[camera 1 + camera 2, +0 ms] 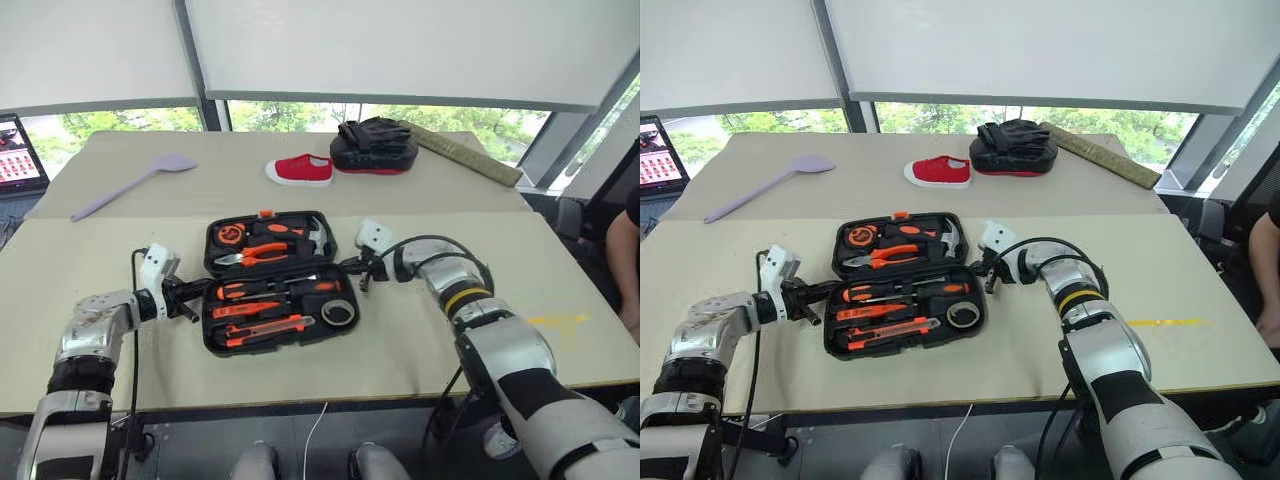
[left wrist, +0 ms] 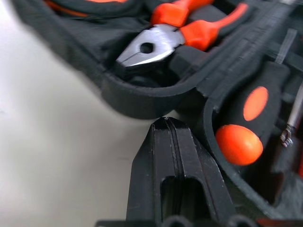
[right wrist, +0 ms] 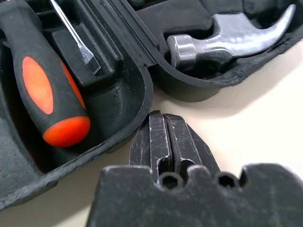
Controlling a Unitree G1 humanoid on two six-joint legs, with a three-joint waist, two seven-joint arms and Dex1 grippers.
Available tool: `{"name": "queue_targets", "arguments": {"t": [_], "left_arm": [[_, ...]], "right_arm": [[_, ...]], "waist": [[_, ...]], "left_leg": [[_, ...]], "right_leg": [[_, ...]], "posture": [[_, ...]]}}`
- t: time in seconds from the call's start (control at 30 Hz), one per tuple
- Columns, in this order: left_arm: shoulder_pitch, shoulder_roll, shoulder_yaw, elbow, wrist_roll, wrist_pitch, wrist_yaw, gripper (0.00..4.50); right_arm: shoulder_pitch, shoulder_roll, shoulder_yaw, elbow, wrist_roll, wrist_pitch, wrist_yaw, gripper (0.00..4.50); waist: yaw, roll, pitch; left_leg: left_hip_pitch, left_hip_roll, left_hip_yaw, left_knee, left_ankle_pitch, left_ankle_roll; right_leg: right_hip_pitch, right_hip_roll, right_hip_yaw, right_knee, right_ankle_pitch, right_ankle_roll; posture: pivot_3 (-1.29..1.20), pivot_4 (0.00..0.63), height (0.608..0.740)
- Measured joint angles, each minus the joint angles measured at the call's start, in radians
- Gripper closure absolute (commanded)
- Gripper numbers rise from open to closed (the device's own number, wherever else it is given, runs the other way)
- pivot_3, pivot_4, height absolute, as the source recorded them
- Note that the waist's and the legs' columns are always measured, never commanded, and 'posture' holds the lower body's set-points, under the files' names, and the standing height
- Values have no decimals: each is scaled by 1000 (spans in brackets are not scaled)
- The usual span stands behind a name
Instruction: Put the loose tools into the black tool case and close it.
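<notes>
Beige worktop [image 1: 560,290], and your black tool case [image 1: 275,280] lies open mid-table, tools slotted in. Left tool [image 1: 190,306] and right tool [image 1: 352,266] flank it, both pinched shut, empty. Lilac spoon [image 1: 130,186], red shoe [image 1: 300,169], black mitt [image 1: 372,146] sit far back.

It looks like an office or a test room: two big beige tables [image 1: 480,300] pushed together, wide windows [image 1: 300,115] with white roller blinds [image 1: 400,45], a laptop [image 1: 18,155] and an office chair [image 1: 572,215].

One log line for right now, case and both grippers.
black tool case: open, tools inside | left gripper: shut, at left edge | right gripper: shut, at right edge
</notes>
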Motion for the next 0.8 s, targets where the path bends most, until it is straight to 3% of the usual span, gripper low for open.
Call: {"name": "queue_targets", "arguments": {"t": [0.13,0.27,0.43,0.63,0.67,0.8], "left_arm": [[5,-22,-28,-23,16,-26,-56,4488],[25,-33,-66,-79,24,-35,-101,4488],[42,-41,-84,-123,41,-32,-100,4488],[73,-24,-87,-162,35,-20,-119,4488],[78,-12,-83,-163,31,-14,-120,3969],[111,41,-16,-162,13,5,-96,2671]], "right_arm": [[97,-43,-28,-123,53,53,151,4471],[253,-115,-31,-381,94,148,258,4471],[376,-166,-41,-602,100,247,229,4471],[437,-195,-42,-705,121,273,190,4471],[453,-203,-48,-737,136,301,185,4500],[525,-269,-91,-905,209,529,169,3367]], "waist": [[4,0,0],[7,0,0],[6,0,0],[4,0,0],[3,0,0],[2,0,0]], "left_leg": [[-1,0,-1,0,0,0],[-1,0,-1,1,0,0],[1,0,-1,3,0,-1],[2,0,-1,3,0,-1],[2,0,-1,3,0,-1],[2,0,-1,3,0,-1]], "right_leg": [[0,0,0,0,0,0],[0,0,0,0,0,1],[0,0,0,1,0,1],[2,0,0,1,0,1],[2,0,0,1,0,1],[1,0,1,1,0,1]], "posture": [[0,150,740],[0,150,740],[0,150,740],[0,150,740],[0,150,740],[0,150,740]]}}
